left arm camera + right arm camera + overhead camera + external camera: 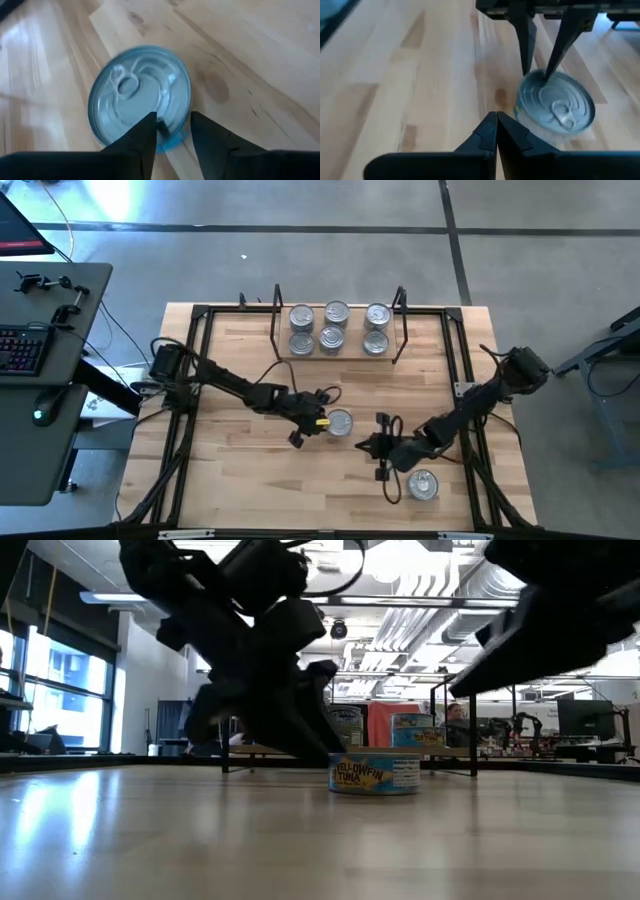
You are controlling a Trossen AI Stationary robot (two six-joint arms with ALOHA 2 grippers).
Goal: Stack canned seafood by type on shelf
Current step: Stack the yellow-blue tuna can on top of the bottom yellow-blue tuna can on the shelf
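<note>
A tuna tin with a silver pull-tab lid stands upright on the table's middle; its yellow and blue label shows in the low view. My left gripper is open, its fingers slanting down over the tin's rim on the tin's left side. My right gripper is shut and hangs empty just right of the tin, pointing at it. The shelf at the far middle carries several silver-lidded tins. My left gripper's two fingertips stand at the lid's edge, coming from the table's left and slanting down. Whether they touch the tin I cannot tell.
Another silver-lidded tin stands near the front right, beside my right arm. The shelf's black wire uprights rise at its two ends. A black frame runs around the tabletop. Bare wood lies at the front left.
</note>
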